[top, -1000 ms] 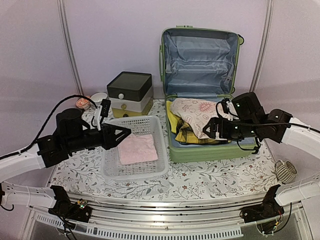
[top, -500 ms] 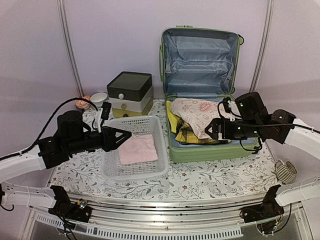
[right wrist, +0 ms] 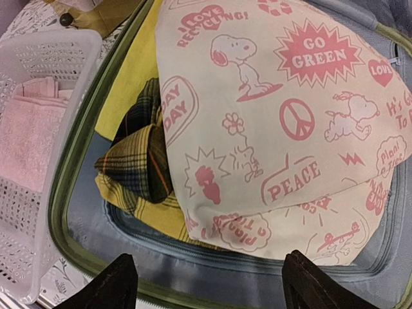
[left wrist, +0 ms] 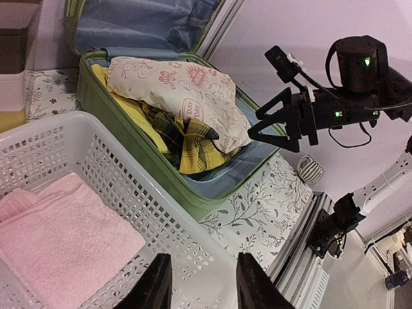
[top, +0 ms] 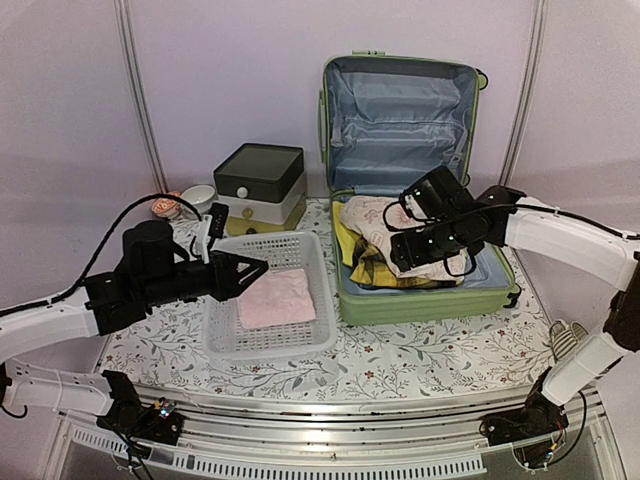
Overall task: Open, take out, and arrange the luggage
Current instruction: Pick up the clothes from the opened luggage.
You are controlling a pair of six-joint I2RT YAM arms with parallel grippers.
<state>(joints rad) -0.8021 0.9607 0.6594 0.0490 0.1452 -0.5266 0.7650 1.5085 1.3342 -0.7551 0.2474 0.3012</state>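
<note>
The light-green suitcase point(top: 420, 300) lies open at the back right, its lid point(top: 400, 110) upright with pale blue lining. Inside lie a cream cartoon-print cloth point(top: 375, 222) point(right wrist: 270, 122) over a yellow plaid garment point(top: 365, 268) point(right wrist: 138, 167). My right gripper point(top: 403, 250) point(right wrist: 209, 283) is open and empty, just above the near edge of the cream cloth. My left gripper point(top: 255, 268) point(left wrist: 198, 283) is open and empty over the white mesh basket point(top: 225, 335) point(left wrist: 122, 180), which holds a folded pink towel point(top: 273, 297) point(left wrist: 58, 232).
A dark-lidded white-and-yellow drawer box point(top: 260, 187) stands at the back, left of the suitcase. A small white cup point(top: 197, 195) and a pink-patterned item point(top: 165, 206) sit at the back left. A striped round object point(top: 570, 342) lies at the table's right edge.
My right gripper has shifted slightly left over the clothes inside the suitcase. My left gripper has edged slightly right over the basket.
</note>
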